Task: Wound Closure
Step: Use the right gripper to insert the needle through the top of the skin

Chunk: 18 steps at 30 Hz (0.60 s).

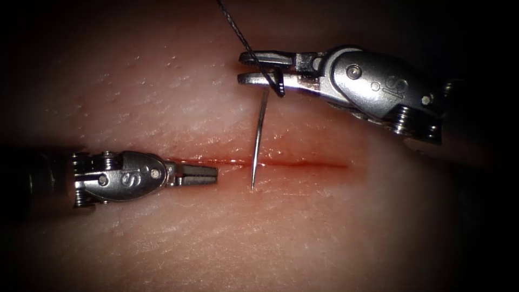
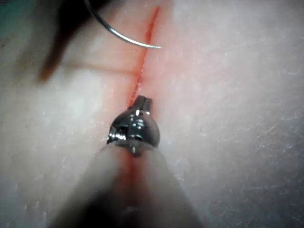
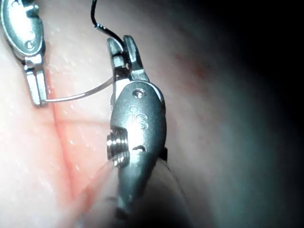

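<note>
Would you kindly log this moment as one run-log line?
right pincer: shut on needle near thread end | left pincer: shut, holds nothing | needle tip above cut, not in tissue

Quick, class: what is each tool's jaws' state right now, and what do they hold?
Left tool: jaws shut, holding nothing, lying along the cut.
Right tool: jaws shut on the needle near its thread end; tip above the tissue.
</note>
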Motion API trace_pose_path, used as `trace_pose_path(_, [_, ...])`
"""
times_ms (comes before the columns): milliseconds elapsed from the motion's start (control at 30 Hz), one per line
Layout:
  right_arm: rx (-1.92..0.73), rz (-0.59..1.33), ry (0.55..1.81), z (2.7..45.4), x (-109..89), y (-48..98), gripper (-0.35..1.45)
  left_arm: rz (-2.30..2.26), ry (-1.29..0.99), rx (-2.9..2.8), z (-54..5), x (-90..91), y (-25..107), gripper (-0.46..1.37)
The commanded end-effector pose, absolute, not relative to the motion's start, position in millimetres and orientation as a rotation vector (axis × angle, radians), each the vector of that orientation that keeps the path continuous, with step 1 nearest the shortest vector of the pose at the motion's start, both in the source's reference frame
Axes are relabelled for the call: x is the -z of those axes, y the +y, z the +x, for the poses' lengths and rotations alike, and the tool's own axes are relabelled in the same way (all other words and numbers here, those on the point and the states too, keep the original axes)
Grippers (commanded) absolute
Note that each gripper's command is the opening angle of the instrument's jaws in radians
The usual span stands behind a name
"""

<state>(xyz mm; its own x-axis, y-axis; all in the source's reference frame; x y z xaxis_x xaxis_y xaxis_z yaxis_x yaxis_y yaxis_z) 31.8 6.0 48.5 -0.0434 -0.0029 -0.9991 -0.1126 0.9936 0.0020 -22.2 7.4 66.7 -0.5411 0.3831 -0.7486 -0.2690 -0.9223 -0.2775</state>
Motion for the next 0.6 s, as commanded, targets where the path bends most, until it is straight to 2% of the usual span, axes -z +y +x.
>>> trace_pose_path(33, [-0.077, -0.105, 1.619, 31.8, -48.6, 6.3, -0.35, -1.247, -0.201, -2.469, -22.3, -66.7, 7.3, -0.35])
trace_pose_path(600, [0.149, -0.368, 1.592, 33.7, -49.9, 6.0, -0.35, -1.226, -0.273, -2.456, -22.6, -67.3, 6.3, -0.35])
